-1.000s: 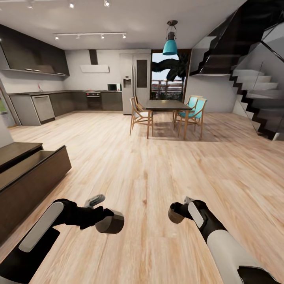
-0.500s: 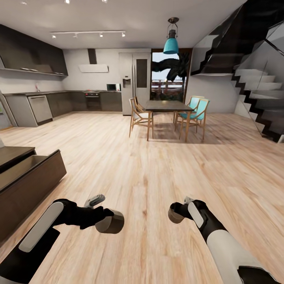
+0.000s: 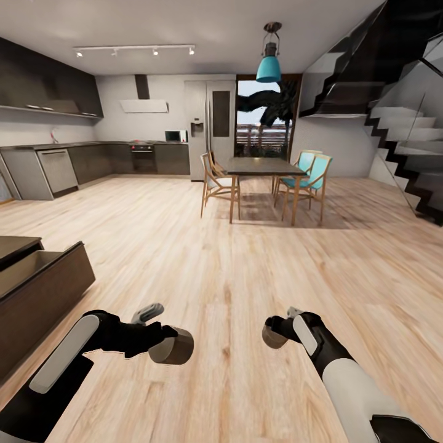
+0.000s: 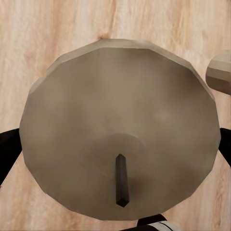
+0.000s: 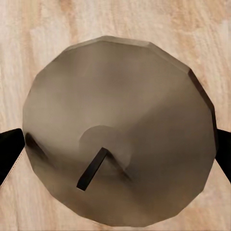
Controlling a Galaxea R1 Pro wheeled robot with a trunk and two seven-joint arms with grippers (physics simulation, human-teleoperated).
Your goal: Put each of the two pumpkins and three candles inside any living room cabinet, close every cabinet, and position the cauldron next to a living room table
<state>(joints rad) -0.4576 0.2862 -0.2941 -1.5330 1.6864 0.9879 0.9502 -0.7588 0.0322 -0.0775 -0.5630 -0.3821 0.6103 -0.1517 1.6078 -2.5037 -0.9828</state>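
Each of my grippers holds a short taupe candle with a dark wick. The left gripper is shut on one candle, whose round top faces the left wrist camera between dark fingers. The right gripper is shut on another candle, seen end-on in the right wrist view. Both hang low over the wood floor. The dark-brown cabinet stands at the left edge of the head view with a drawer pulled out. The pumpkins, the cauldron and the table are out of view.
Open wood floor stretches ahead. A dark dining table with wooden and teal chairs stands at the far middle. The dark grey kitchen units line the back left wall, and a staircase rises at the right.
The whole head view has shifted, so the camera has moved: the cabinet now sits further left and lower in the picture. Both arms hold the same pose with their candles.
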